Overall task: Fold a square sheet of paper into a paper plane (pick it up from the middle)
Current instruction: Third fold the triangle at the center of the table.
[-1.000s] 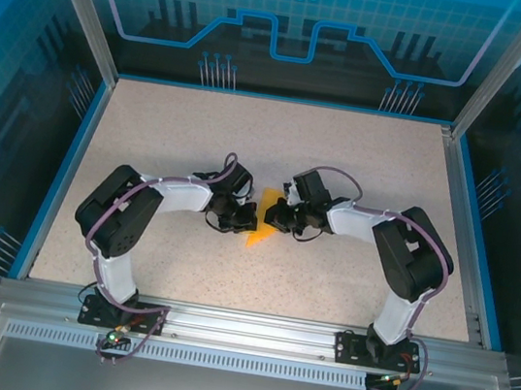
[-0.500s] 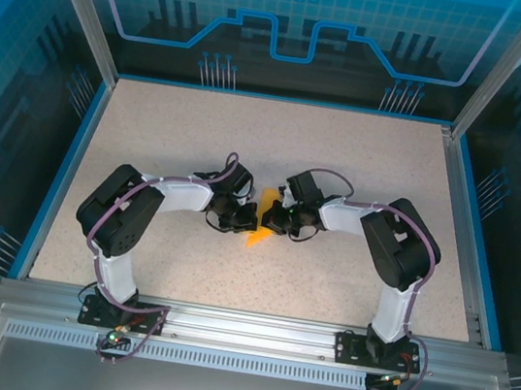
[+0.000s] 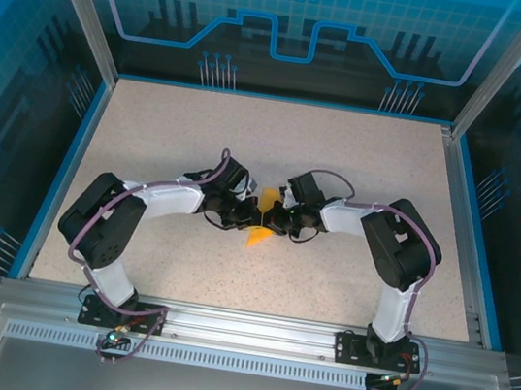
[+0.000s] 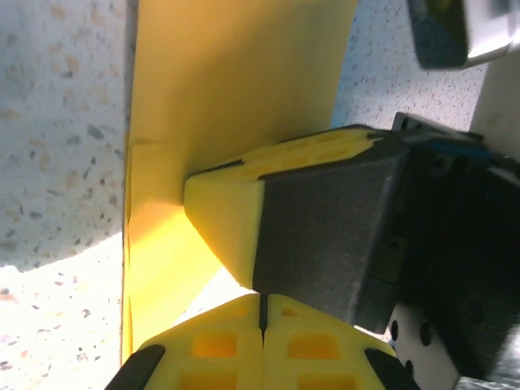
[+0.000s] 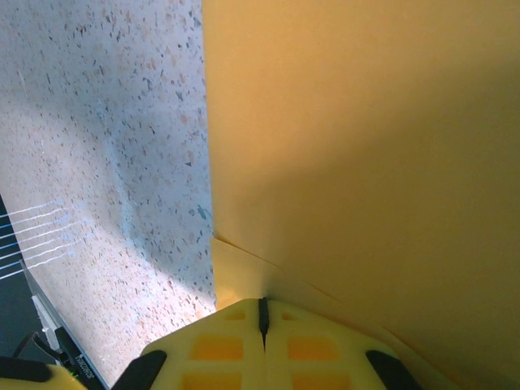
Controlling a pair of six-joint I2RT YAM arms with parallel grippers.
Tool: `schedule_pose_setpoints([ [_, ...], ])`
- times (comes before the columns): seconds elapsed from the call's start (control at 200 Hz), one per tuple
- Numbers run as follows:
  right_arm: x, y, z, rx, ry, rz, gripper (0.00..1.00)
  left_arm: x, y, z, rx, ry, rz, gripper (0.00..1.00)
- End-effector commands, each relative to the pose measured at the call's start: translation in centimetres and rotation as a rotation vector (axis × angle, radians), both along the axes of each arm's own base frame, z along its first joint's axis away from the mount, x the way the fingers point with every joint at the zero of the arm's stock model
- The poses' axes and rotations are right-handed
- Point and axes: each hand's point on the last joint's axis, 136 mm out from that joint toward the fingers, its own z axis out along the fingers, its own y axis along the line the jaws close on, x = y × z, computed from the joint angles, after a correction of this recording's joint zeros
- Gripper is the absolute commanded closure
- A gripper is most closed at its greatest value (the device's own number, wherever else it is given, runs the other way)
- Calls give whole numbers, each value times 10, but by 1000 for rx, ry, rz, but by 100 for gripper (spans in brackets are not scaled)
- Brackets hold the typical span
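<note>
left tool (image 3: 250, 216) and right tool (image 3: 270, 220) are both shut at the creased orange-yellow paper sheet (image 3: 256, 238), well inside the edges of the table (image 3: 152, 130).

Top cam: paper (image 3: 256, 237) mostly hidden under tips of left claw (image 3: 249, 216) + right claw (image 3: 274, 221); fold shape too small to tell. Left wrist: paper's right side behind opposing claw. Right wrist: paper cut off top/right, claw fingers cropped at bottom.

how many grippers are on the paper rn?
2. The left gripper meets the left side of the paper, and the right gripper meets its right side. Both are shut. Whether either actually pinches the paper is unclear.
</note>
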Motion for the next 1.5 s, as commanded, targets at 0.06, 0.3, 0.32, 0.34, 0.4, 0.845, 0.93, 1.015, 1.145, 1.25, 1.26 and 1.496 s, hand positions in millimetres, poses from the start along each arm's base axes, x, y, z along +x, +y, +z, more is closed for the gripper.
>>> schedule_pose_setpoints([
  [0.06, -12, -31, -37, -119, 86, -66, 95, -13, -4, -15, -46, 107, 35, 100],
  [0.3, -13, -32, -38, -118, 94, -68, 95, -15, -5, -27, -29, 129, 50, 100],
  [0.32, -12, -31, -38, -117, 93, -68, 95, -15, -7, -27, -28, 129, 45, 100],
  [0.34, -12, -31, -38, -117, 92, -67, 95, -16, -8, -27, -28, 131, 43, 100],
  [0.4, -12, -31, -38, -117, 92, -66, 95, -15, -10, -28, -27, 128, 37, 100],
  [0.845, -14, -32, -42, -126, 104, -63, 95, -17, -8, -44, 55, 140, 30, 100],
  [0.93, -14, -33, -43, -132, 105, -61, 95, -21, 0, -49, 89, 148, 34, 100],
  [1.015, -15, -35, -44, -139, 107, -58, 95, -27, 5, -52, 107, 156, 36, 100],
  [1.145, -17, -37, -45, -151, 109, -55, 95, -38, 12, -58, 112, 180, 48, 100],
  [1.25, -17, -38, -46, -158, 109, -53, 95, -45, 17, -62, 113, 196, 58, 100],
  [1.26, -17, -38, -46, -159, 109, -53, 95, -46, 18, -62, 113, 198, 60, 100],
  [1.496, -18, -39, -46, -165, 106, -49, 95, -52, 27, -61, 99, 209, 89, 100],
])
